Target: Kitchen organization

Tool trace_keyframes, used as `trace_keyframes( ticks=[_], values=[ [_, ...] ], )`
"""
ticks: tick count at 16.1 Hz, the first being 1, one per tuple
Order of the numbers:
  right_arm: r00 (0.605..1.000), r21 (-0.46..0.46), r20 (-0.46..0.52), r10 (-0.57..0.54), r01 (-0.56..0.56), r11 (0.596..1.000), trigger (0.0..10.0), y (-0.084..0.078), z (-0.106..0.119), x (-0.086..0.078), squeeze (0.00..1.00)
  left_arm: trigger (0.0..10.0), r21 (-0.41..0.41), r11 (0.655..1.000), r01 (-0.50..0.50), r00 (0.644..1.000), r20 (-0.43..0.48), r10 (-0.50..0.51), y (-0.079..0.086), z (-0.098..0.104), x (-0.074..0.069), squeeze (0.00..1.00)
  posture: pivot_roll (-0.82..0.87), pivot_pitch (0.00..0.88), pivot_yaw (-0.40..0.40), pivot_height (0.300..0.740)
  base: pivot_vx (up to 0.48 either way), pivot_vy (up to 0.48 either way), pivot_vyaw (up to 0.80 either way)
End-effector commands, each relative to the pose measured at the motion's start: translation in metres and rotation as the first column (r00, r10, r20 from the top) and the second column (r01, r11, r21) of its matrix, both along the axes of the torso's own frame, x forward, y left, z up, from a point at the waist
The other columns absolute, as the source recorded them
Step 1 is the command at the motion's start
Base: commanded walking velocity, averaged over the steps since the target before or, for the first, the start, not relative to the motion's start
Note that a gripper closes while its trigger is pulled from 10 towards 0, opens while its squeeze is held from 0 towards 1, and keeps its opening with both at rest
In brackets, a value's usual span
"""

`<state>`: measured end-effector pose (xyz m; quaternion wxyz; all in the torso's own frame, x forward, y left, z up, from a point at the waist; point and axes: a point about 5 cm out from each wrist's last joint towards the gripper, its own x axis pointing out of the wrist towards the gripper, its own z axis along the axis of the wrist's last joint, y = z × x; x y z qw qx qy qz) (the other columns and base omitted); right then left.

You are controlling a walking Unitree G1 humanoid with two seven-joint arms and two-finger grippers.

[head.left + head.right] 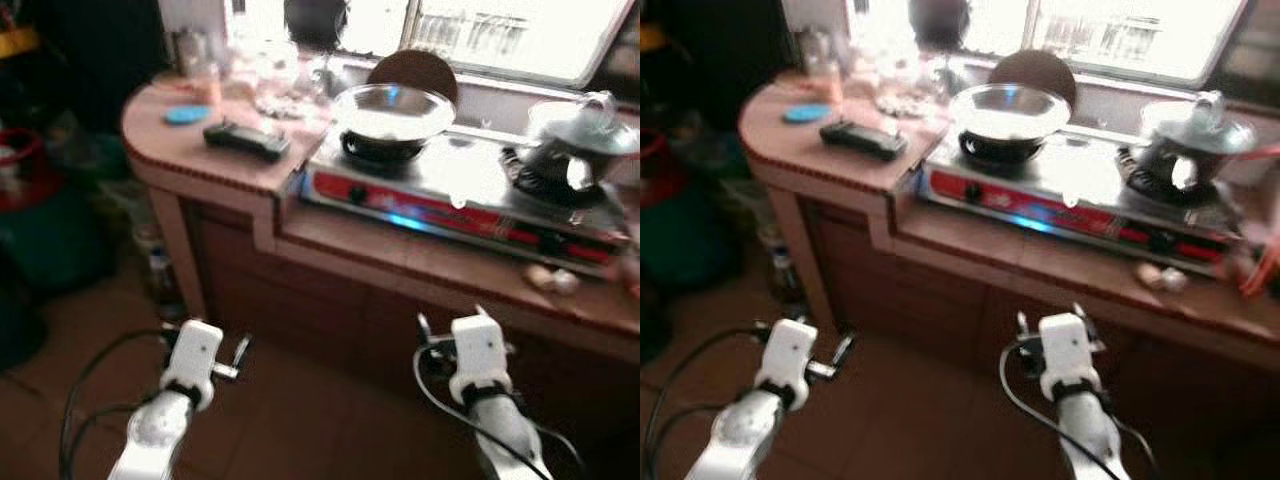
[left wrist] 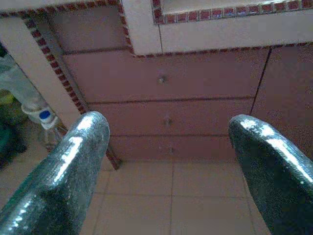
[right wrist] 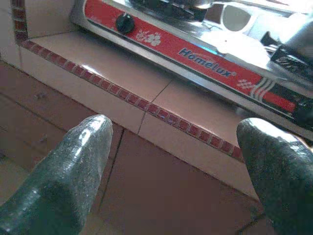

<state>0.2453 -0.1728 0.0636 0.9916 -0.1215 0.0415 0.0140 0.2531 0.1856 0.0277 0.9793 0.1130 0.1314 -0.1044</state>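
A tiled kitchen counter (image 1: 250, 170) runs across the far side. On its left end lie a blue lid (image 1: 187, 114) and a dark remote (image 1: 246, 139); right of them a red-fronted stove (image 1: 460, 205) holds a metal bowl (image 1: 392, 112) and a lidded pot (image 1: 580, 135). Nearer, the left gripper (image 2: 168, 156) and right gripper (image 3: 173, 161) hover with fingers apart, empty, facing the cabinet front.

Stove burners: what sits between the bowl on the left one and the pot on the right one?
Nothing sits there. In the left eye view, bare shiny stove top separates the bowl from the pot.
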Motion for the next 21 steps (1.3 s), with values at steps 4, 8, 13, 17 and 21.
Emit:
trace_keyframes(
  ticks=[4, 8, 13, 17, 21],
  values=[
    [0.999, -0.005, -0.028, -0.018, 0.018, 1.0, 10.0, -0.006, -0.007, -0.002, 0.0, 10.0, 0.031, 1.0, -0.002, 0.998, -0.059, 0.004, 0.001, -0.011, 0.0, 0.0, 0.17, 0.0, -0.049, 0.74, 0.0, 0.0, 0.0],
    [0.988, 0.048, -0.148, -0.042, 0.049, 0.998, 10.0, -0.006, -0.035, -0.005, 0.0, 10.0, -0.008, 0.997, -0.072, 0.974, -0.217, 0.069, 0.012, -0.039, -0.007, 0.0, 0.16, 0.0, -0.05, 0.74, 0.0, 0.0, 0.0],
    [0.891, 0.137, -0.451, -0.05, 0.125, 0.983, 10.0, -0.008, -0.098, -0.02, 0.0, 10.0, 0.004, 0.995, -0.095, 0.873, -0.481, 0.085, 0.006, -0.083, -0.031, 0.0, 0.17, 0.0, -0.069, 0.74, 0.0, 0.0, 0.0],
    [0.747, 0.143, -0.664, -0.028, 0.165, 0.976, 10.0, -0.004, -0.134, -0.044, 0.0, 10.0, 0.057, 0.994, -0.089, 0.793, -0.6, 0.105, 0.002, -0.099, -0.048, 0.0, 0.18, 0.0, -0.088, 0.74, 0.0, 0.0, 0.0],
    [0.618, 0.09, -0.785, -0.046, 0.187, 0.978, 10.0, -0.012, -0.153, -0.076, 0.0, 10.0, 0.109, 0.994, -0.016, 0.745, -0.661, 0.085, 0.001, -0.109, -0.064, 0.0, 0.18, 0.0, -0.099, 0.74, 0.0, 0.0, 0.0]
  ],
)
